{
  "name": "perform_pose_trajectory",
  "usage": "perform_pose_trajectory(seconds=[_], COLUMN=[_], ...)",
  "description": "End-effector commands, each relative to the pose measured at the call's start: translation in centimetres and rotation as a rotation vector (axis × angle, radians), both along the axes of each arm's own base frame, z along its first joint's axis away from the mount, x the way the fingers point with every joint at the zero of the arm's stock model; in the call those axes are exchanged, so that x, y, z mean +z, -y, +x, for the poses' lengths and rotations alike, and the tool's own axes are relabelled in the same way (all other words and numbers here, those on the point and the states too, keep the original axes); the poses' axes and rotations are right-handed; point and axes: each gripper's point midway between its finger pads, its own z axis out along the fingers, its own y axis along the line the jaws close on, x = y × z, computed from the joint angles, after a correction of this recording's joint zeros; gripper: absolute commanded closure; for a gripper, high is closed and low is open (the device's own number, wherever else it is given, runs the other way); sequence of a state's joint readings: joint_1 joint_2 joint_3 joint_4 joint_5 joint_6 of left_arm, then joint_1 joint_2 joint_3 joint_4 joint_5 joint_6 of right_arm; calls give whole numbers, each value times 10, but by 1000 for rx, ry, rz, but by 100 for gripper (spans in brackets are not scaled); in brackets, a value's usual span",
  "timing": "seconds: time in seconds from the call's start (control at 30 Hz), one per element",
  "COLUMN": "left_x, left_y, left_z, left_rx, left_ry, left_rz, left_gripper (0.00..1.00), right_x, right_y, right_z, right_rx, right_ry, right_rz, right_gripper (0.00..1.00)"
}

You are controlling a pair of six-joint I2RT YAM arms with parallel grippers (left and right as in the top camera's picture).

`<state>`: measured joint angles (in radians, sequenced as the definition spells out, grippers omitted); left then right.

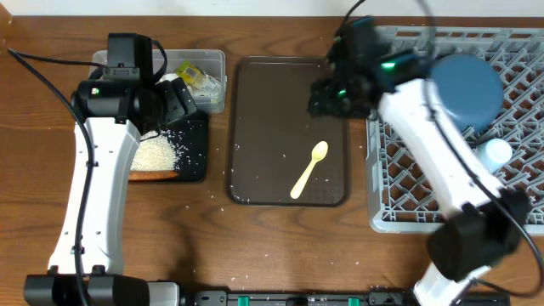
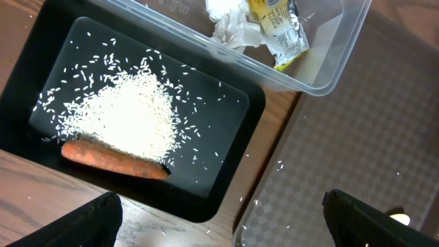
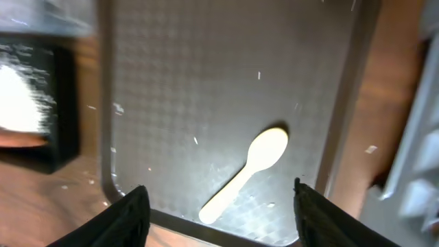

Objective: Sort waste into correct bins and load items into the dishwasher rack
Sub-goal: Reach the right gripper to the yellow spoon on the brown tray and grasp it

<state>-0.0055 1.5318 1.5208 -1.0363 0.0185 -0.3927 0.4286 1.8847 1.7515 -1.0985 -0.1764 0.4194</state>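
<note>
Lying diagonally, spoon (image 1: pixel 309 169) bowl points toward rack (image 1: pixel 510 127).

1. Legible text, numbers or signs: none in any view.
2. The yellow-green snack wrapper (image 2: pixel 278 31) carries dark print on its face; it is too small and creased to read.
3. The clear plastic tub (image 2: pixel 329 68) shows faint moulded marks on its base; they cannot be read.

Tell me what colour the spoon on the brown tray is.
The spoon is pale yellow, clearest in the right wrist view.
</note>
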Motion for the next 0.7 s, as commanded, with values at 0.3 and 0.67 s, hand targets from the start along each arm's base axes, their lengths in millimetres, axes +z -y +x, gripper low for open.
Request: perform_pose_trajectory(seconds=[0.3,0.67], left_x=[-2,-2], left_y=[-4,-4], left_z=[0,0], left_rx=[9,9], left_ry=[-7,-7], left_rz=[15,15], left_gripper=[4,4], right_x=[-111,-166], right_y=[-11,-15], right_z=[-60,-89], right_rx=[-121,-198], right_ry=[-338,-396], right_rz=[-196,-166], right_gripper=[44,62])
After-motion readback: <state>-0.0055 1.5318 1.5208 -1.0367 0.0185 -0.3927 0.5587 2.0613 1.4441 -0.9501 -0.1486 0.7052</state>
